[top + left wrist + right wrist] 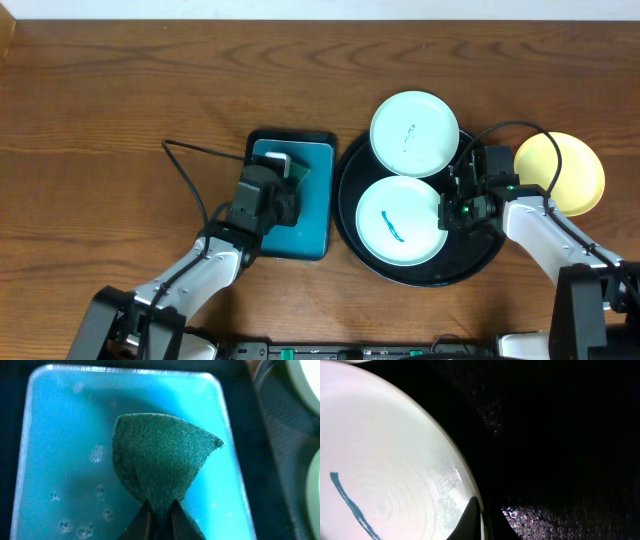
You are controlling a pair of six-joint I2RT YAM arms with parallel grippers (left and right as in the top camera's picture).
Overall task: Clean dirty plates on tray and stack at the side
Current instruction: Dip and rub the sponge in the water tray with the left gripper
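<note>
The round black tray (482, 250) holds two mint-white plates: a far plate (415, 133) with a faint smear and a near plate (400, 222) with a blue-green streak. The pale yellow plate (562, 172) lies on the table to the right of the tray. My right gripper (447, 207) is shut on the near plate's right rim. In the right wrist view one finger (481, 510) lies over the plate (385, 455) and the streak (350, 505) shows. My left gripper (160, 506) is shut on a green scouring pad (160, 460) over the teal tray (65, 435).
The rectangular teal tray (305, 225) with a black rim sits just left of the black tray and holds water with bubbles (97, 452). Bare wooden table (120, 90) lies to the left and at the back. A black cable (195, 165) runs left of the teal tray.
</note>
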